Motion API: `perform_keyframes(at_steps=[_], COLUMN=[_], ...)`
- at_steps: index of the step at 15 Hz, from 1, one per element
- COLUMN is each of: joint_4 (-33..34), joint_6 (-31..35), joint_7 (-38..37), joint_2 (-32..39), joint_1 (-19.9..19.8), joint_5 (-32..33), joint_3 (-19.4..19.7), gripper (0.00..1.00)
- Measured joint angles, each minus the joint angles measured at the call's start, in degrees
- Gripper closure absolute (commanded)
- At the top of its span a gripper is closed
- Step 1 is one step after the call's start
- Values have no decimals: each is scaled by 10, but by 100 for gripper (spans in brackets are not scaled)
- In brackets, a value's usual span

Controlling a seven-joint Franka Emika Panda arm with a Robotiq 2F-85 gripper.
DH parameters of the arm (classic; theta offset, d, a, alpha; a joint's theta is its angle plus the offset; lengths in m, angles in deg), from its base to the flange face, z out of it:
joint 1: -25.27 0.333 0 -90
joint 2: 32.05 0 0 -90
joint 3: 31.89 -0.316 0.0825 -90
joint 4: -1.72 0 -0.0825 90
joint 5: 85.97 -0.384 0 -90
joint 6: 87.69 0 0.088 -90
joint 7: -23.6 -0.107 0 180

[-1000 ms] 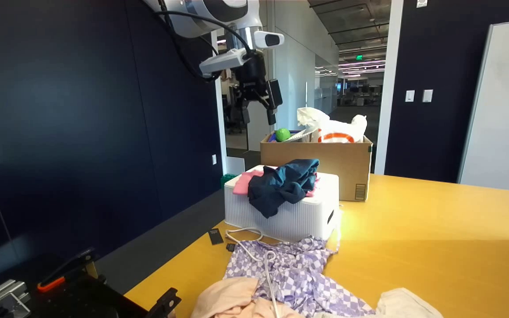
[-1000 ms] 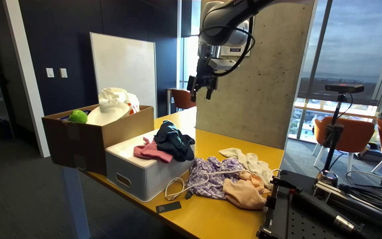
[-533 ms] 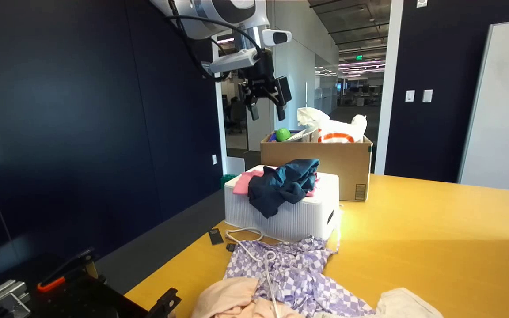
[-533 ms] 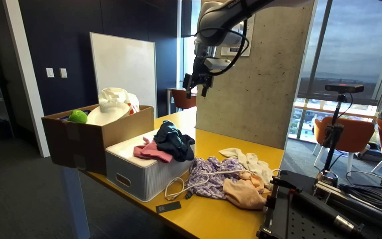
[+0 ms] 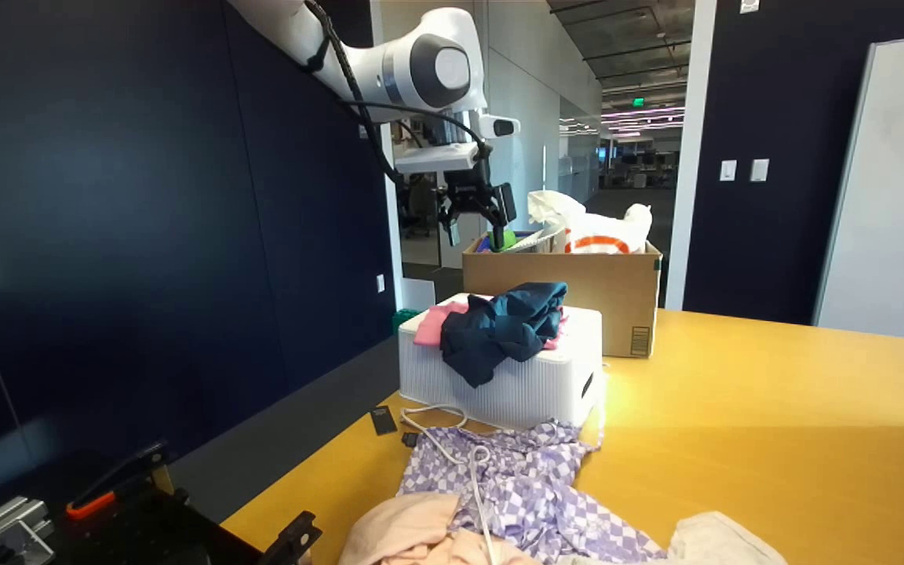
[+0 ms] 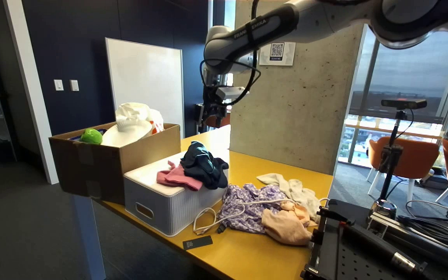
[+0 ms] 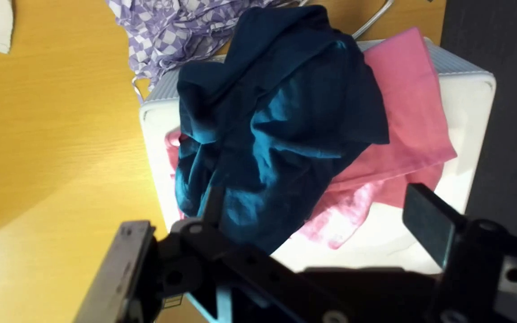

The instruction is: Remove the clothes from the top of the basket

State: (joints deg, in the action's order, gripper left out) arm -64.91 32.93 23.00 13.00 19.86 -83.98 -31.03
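Observation:
A crumpled dark blue cloth [image 5: 503, 326] lies over a folded pink cloth [image 5: 430, 326] on top of the white ribbed basket [image 5: 491, 392]. Both exterior views show the blue cloth [image 6: 203, 165], the pink cloth [image 6: 179, 179] and the basket [image 6: 185, 212]. My gripper [image 5: 475, 238] is open and empty, in the air above the clothes, apart from them. In the wrist view my gripper's fingers [image 7: 316, 199] are wide apart. The blue cloth [image 7: 281, 116] lies behind the left finger, the pink cloth [image 7: 413, 98] and the basket's white top [image 7: 469, 116] toward the right finger.
A cardboard box [image 5: 570, 294] with a white bag [image 5: 605, 231] and a green ball [image 6: 91, 136] stands beside the basket. A purple checked garment [image 6: 243, 210], a peach cloth [image 6: 286, 227], a cream cloth [image 6: 298, 192] and a white cord [image 6: 208, 227] lie on the yellow table [image 6: 239, 252].
My gripper has come down and moved across toward the basket, still open. It rose slightly before descending. The clothes and the basket have not moved.

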Motion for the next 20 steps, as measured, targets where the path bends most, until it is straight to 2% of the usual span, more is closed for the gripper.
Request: perform_keyframes(at_steps=[12, 16, 20], joint_4=[299, 343, 356], joint_6=[-228, -248, -248], joint_7=[5, 6, 6], joint_2=[208, 243, 260], joint_1=[-7, -9, -6], joint_5=[-13, -12, -3], joint_3=[-1, -1, 5], gripper=[0, 0, 0])
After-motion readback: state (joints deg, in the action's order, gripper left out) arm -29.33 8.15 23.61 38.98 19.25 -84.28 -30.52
